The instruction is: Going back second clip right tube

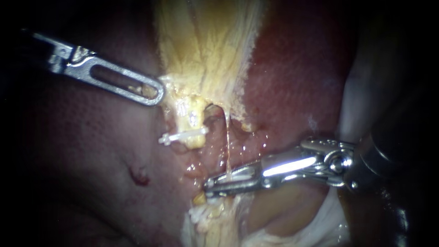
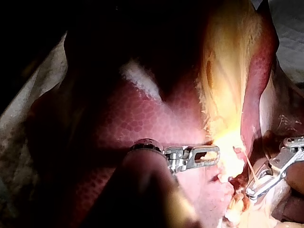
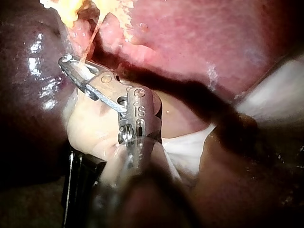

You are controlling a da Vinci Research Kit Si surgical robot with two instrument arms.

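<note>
Endoscope view: my left instrument (image 1: 155,93), a silver shaft ending in slotted metal jaws, comes in from the upper left and meets the edge of the pale yellow fibrous tissue (image 1: 206,45). Its jaws are pressed together on that edge, and yellow shreds show through the slot (the left wrist view shows the same yellow in the slot near the tip). My right instrument (image 1: 208,185), a shiny steel shaft with long narrow jaws, enters from the right and lies low across the wet field. The thin, pale amber right tube (image 1: 227,142) runs straight down from the yellow tissue into those jaws. There it meets a small white clip (image 1: 238,174), which the jaws pinch from both sides. To the left of this tube, well apart from the right instrument, a thicker yellowish left tube (image 1: 194,120) carries the other white clip (image 1: 183,136), which sits crosswise on it. Red-brown, finely mottled liver (image 1: 297,68) surrounds the yellow tissue on both sides, and a small dark red spot (image 1: 139,176) marks its surface at lower left. From the right wrist view, the right instrument (image 3: 64,61) points toward the glistening tissue, with the right tube (image 3: 92,35) entering between its jaws beside the white clip (image 3: 83,71).
</note>
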